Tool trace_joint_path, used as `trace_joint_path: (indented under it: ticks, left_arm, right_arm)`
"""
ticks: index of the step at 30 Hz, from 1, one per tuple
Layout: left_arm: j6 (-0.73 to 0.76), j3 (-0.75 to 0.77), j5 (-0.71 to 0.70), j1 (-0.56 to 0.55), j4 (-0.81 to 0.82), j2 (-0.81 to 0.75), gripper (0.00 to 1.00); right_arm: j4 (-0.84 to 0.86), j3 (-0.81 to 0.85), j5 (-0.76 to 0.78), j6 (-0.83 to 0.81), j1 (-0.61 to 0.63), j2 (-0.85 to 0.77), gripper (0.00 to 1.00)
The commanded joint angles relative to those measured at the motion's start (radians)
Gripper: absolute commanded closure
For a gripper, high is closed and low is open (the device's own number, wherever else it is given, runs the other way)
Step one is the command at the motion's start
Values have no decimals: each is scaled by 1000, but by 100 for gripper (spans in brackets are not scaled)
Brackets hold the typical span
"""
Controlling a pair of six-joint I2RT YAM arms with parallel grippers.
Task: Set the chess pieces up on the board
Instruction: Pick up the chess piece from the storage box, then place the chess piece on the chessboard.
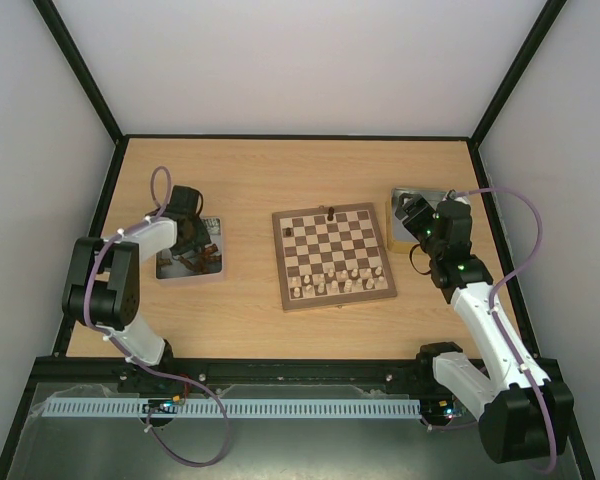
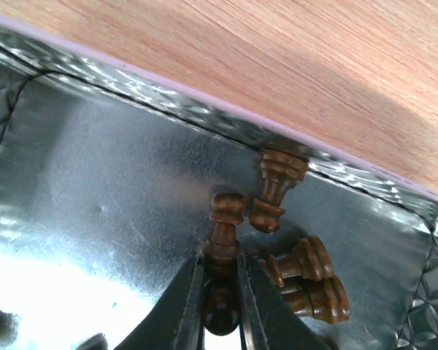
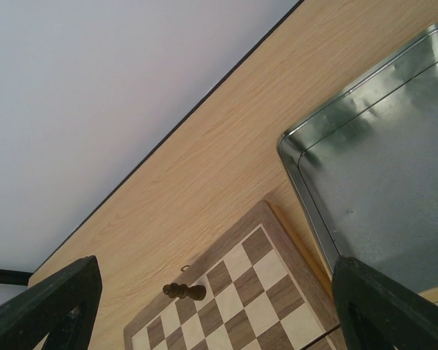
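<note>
While low, left end effector [image 2: 220, 273] tight on chess piece [image 2: 225, 219]; right end effector [image 3: 216, 268] agape.

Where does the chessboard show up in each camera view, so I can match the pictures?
Top external: chessboard in the middle of the table, centre of frame.
Left wrist: not in it.
Right wrist: chessboard corner at the bottom centre, one dark piece at its edge.
Shared landmark: the wooden tabletop, seen in all three.
</note>
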Motion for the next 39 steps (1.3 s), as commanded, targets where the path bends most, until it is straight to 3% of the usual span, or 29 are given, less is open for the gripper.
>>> trace_joint_path:
  ticks: [1,7,12,19,29,39]
  left_arm:
    - [1,35,-25,-5,-33,-32,90]
    - [30,60,-19,-42,-95,-119,90]
    - [123,100,73,-86,-148,-165,91]
    - [210,220,140,-257,-221,-170,90]
    - [219,502,88,-530,-247,82,89]
    - [218,739,15,-634,-332,361,89]
  right_arm:
    - [2,14,14,-7,5,-6,15]
    - [5,14,8,-5,4,-6,15]
    - [14,11,-24,-13,4,-3,15]
    - [72,-9,-157,-14,5,15,15]
    - [18,-30,-63,6,5,-23,15]
    - [-2,-38,-28,-7,4,-48,15]
